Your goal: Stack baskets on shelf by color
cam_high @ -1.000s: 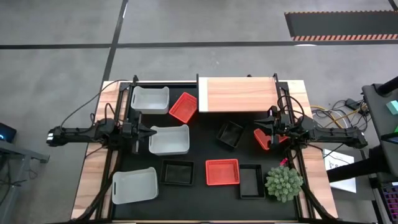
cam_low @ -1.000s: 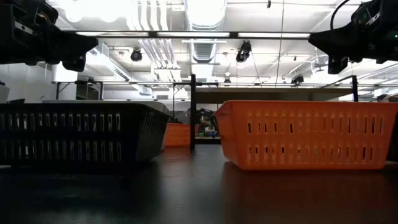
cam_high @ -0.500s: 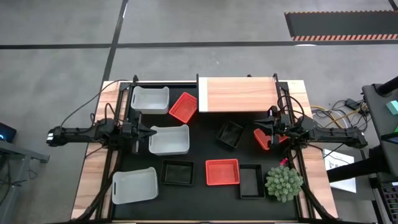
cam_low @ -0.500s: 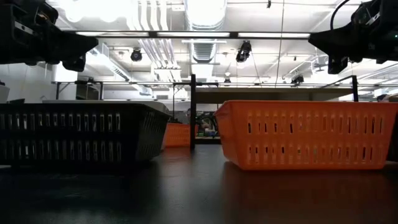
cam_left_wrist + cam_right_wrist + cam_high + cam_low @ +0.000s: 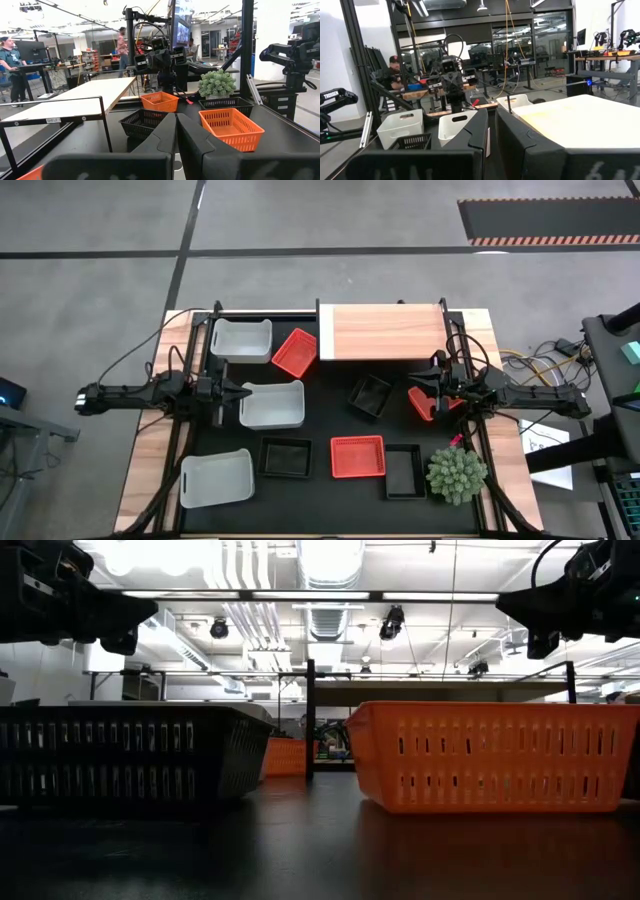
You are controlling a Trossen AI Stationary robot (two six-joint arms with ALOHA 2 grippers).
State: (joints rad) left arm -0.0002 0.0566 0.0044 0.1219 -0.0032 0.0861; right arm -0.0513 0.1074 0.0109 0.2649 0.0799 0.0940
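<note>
Nothing has shifted across the last second: both arms hang motionless and every basket lies as it did, so stacking has not begun.

In the high view, lower frame first: a white basket [image 5: 216, 478] at lower left, a black basket [image 5: 286, 457], a red-orange basket [image 5: 357, 457], another black one [image 5: 404, 471], and the green plant [image 5: 456, 472]. All the baskets look empty.

At mid-frame the left claw [image 5: 234, 394], fingers pinched nearly together and holding nothing, hovers beside a white basket [image 5: 273, 405]. The right claw [image 5: 424, 388], likewise narrow and empty, hovers over a red-orange one [image 5: 423, 404].

Farther up, the shelf [image 5: 381, 332] is bare on the counter [image 5: 325, 420].
</note>
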